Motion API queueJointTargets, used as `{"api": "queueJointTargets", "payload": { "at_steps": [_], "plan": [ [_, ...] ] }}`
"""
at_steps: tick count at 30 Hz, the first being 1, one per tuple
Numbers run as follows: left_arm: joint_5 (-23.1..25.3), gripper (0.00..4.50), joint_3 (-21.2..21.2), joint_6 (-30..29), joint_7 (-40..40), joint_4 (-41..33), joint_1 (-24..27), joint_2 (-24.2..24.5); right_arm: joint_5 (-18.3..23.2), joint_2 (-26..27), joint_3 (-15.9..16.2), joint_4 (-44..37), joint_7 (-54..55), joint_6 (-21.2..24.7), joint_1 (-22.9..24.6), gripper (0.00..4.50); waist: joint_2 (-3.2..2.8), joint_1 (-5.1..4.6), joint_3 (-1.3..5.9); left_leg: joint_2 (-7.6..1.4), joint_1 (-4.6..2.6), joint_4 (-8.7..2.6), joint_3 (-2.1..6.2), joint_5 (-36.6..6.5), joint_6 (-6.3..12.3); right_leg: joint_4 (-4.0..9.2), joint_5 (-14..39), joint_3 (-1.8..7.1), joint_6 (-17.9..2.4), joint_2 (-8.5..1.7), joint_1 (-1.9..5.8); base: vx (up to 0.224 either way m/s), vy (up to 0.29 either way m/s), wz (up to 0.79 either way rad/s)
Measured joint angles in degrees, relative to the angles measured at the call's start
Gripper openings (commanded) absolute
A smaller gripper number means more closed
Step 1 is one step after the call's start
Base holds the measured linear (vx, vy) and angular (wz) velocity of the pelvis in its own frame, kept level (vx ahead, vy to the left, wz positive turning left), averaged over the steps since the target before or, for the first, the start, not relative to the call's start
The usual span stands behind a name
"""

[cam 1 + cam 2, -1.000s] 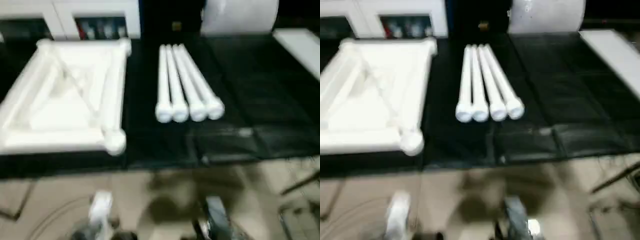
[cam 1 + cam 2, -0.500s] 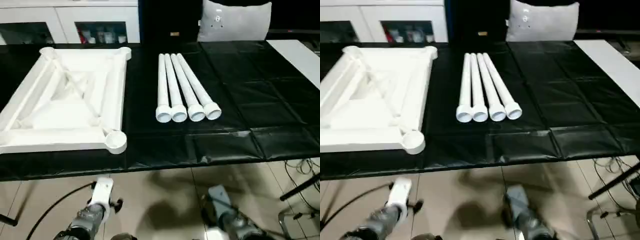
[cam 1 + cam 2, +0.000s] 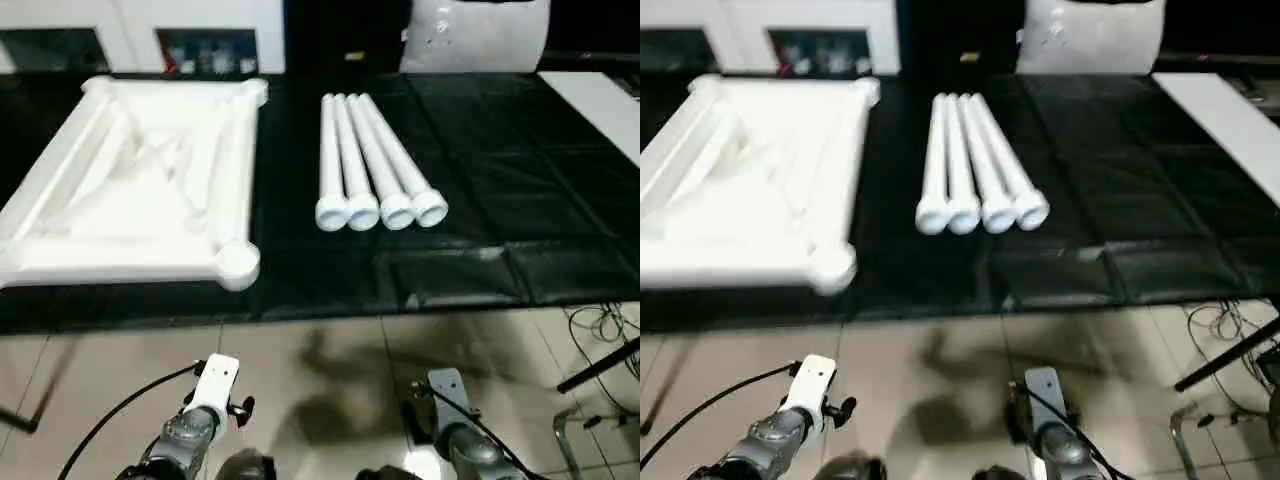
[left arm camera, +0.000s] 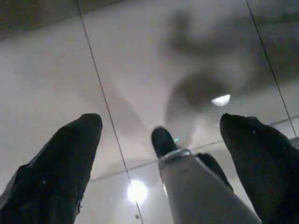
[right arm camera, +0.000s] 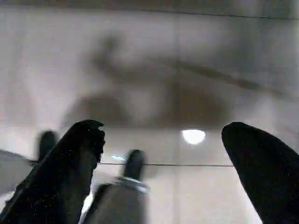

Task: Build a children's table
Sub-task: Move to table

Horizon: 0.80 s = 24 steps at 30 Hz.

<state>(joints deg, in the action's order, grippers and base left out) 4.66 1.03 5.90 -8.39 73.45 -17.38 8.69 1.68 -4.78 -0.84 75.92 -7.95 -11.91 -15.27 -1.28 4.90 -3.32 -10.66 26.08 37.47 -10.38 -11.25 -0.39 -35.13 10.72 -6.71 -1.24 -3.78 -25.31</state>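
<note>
soft overhead light, slight blur (lamp glare on floor tiles (image 4: 137, 191)).

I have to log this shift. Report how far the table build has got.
Done: only the layout. The tabletop lies ribbed side up on the black table, and the four legs lie side by side beside it, apart from it. In hand: nothing; the left gripper and right gripper are open and empty, low over the floor. Left: all four legs into the corner sockets.
</note>
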Motion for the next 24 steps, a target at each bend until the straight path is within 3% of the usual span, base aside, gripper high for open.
{"api": "queueJointTargets", "payload": {
  "at_steps": [1,2,3,4,5,6,7,8,9,10,11,12,14,15,16,18,22,24],
  "plan": [
    [0.0,4.49,-0.1,0.3,0.0,0.0,0.7,0.2,0.9,0.4,-1.1,-0.1,-1.6,-0.2,-0.2,4.5,-0.83,-0.33,-0.75,-0.37,-1.24,0.08,-0.04,-0.8,-0.63,0.98,0.4,-2.1,0.3,-0.85,1.65,-0.232,0.068,-0.06],
    [0.0,4.49,-0.1,0.4,-0.1,0.2,1.1,0.7,1.3,1.0,-1.6,-0.6,-3.4,-1.1,-0.2,4.5,-1.65,0.27,-1.06,-0.33,-1.34,-0.56,0.09,-1.1,-0.95,-1.57,2.7,-3.46,-0.1,-1.68,2.93,-0.027,0.116,-0.26],
    [0.0,4.49,-0.2,0.8,-0.5,-0.1,-0.4,1.0,1.3,1.2,-1.7,-0.8,-5.3,-2.3,1.1,4.5,-1.59,1.44,-1.33,-0.36,-0.81,-0.73,-1.47,-1.1,-0.96,-9.43,7.8,-3.59,-0.9,-2.24,3.45,-0.015,0.065,0.09],
    [-0.3,4.49,-0.4,1.3,-1.2,-1.2,-1.6,0.8,0.9,1.0,-1.4,0.1,-6.1,-2.5,2.0,4.5,0.51,4.69,-0.63,-0.72,-0.29,-1.46,-4.29,-1.0,-1.18,-11.23,10.7,-2.51,-1.7,-2.22,5.4,-0.015,0.065,0.09],
    [-0.6,4.49,-0.7,2.1,-1.5,-2.5,-1.7,0.9,0.5,1.0,-0.9,0.9,-6.9,-2.4,1.6,4.5,4.1,5.68,0.72,-0.42,0.47,-1.56,-6.93,-0.9,-2.67,-10.03,16.3,0.29,1.0,-2.04,6.83,-0.057,-0.176,0.43],
    [-1.1,4.49,-1.3,2.4,-2.1,-2.6,-0.6,0.8,0.4,0.7,-0.8,0.4,-7.6,-2.8,-0.5,4.5,3.28,5.07,0.21,-0.35,1.58,0.97,-5.48,-1.6,-3.75,-11.45,17.3,0.98,0.8,-2.0,6.4,0.014,-0.176,0.29],
    [-1.2,4.49,-1.2,1.8,-3.3,-1.4,1.3,0.2,0.4,0.1,-0.8,-0.2,-8.3,-3.5,-0.5,4.5,1.66,5.81,0.02,0.77,0.67,3.89,-0.06,-1.6,-3.47,-11.18,17.2,1.79,0.7,-1.15,7.1,0.014,-0.176,0.29],
    [-1.5,4.49,-1.2,1.9,-4.8,-1.0,3.0,-0.4,0.4,-0.4,-1.1,-0.3,-9.8,-3.6,-0.4,4.5,0.26,6.1,-0.15,1.9,-0.47,6.94,4.0,-1.4,-3.42,-10.66,16.9,1.55,1.0,-1.25,8.01,-0.043,0.075,-0.09],
    [-1.6,4.49,-1.1,2.1,-6.1,-0.9,3.3,-0.4,0.5,-0.8,-1.5,-0.1,-11.5,-3.7,-0.2,4.5,-0.34,6.4,-0.43,2.4,-2.03,5.71,5.9,-2.7,-3.57,-9.75,15.9,1.05,1.3,-1.28,8.29,-0.037,0.126,-0.03],
    [-1.9,4.49,-1.2,3.0,-6.9,-1.9,3.0,-0.2,0.7,-0.9,-1.9,0.4,-12.9,-3.7,-0.2,4.5,-0.95,6.56,-0.42,2.29,-3.02,2.92,5.63,-3.9,-3.47,-8.77,14.9,0.78,1.2,-1.08,8.31,-0.037,0.126,-0.03],
    [-2.4,4.49,-1.3,4.0,-7.5,-3.0,2.9,0.3,0.8,-0.7,-1.9,1.0,-14.1,-3.6,-0.1,4.5,-0.73,6.7,-0.64,1.81,-2.86,1.4,5.13,-2.9,-3.12,-6.83,13.5,0.85,0.4,-0.47,8.42,-0.036,0.066,0.27],
    [-3.0,4.49,-1.8,4.7,-8.3,-4.3,3.0,1.0,0.8,-0.4,-2.0,1.1,-15.7,-3.8,-0.4,4.5,-0.78,6.38,-0.54,1.66,-2.88,0.1,5.14,-1.9,-2.24,-5.21,12.0,1.31,-1.3,0.33,8.32,0.01,0.059,0.03],
    [-4.1,4.49,-2.5,6.3,-9.7,-7.3,3.2,1.7,0.7,-0.5,-1.9,0.7,-18.3,-5.1,-1.3,4.5,-0.93,4.84,-0.5,1.67,-2.84,-0.04,4.91,-1.6,-1.56,-5.15,11.1,2.04,-1.2,0.41,7.98,0.014,0.063,-0.03],
    [-5.1,4.49,-2.7,7.5,-11.5,-11.3,3.7,2.1,0.7,-1.1,-1.9,0.1,-20.1,-6.6,-1.3,4.5,-0.78,4.07,-0.4,1.79,-2.79,-0.1,4.56,-1.5,-1.37,-5.13,11.0,3.08,-0.1,0.43,7.71,0.0,0.0,0.0],
    [-6.0,4.49,-2.9,8.3,-12.9,-14.5,4.3,2.1,0.7,-1.8,-1.9,-0.4,-21.3,-7.7,-1.2,4.5,-0.74,3.64,-0.33,1.81,-2.55,-0.09,4.16,-1.4,-1.28,-4.94,11.0,3.27,0.9,0.31,7.52,0.0,0.0,0.0],
    [-7.3,4.49,-2.5,9.5,-15.5,-22.2,7.2,2.0,1.2,-3.7,-1.7,-3.0,-24.2,-10.8,0.1,4.5,-0.89,2.94,0.06,1.78,-1.84,-0.44,3.67,-1.1,-0.83,-4.77,10.4,3.2,2.5,0.15,7.21,0.0,0.0,0.0],
    [-8.4,4.49,-2.2,9.7,-18.1,-29.5,12.9,2.6,4.2,-4.9,-2.0,-13.0,-28.8,-12.0,4.4,4.5,-0.56,1.56,0.0,1.22,-1.96,-0.97,3.57,-0.7,-1.12,-3.95,9.7,2.92,2.3,0.49,7.36,0.0,0.0,0.0],
    [-9.7,4.49,-2.5,8.5,-18.8,-36.3,16.9,4.1,5.8,-5.3,-0.5,-28.2,-32.2,-9.5,10.8,4.5,-0.45,1.29,-0.05,1.17,-1.99,-0.99,3.49,-0.6,-1.08,-3.85,9.6,2.92,2.3,0.48,7.41,0.0,0.0,0.0]
  ]
}}
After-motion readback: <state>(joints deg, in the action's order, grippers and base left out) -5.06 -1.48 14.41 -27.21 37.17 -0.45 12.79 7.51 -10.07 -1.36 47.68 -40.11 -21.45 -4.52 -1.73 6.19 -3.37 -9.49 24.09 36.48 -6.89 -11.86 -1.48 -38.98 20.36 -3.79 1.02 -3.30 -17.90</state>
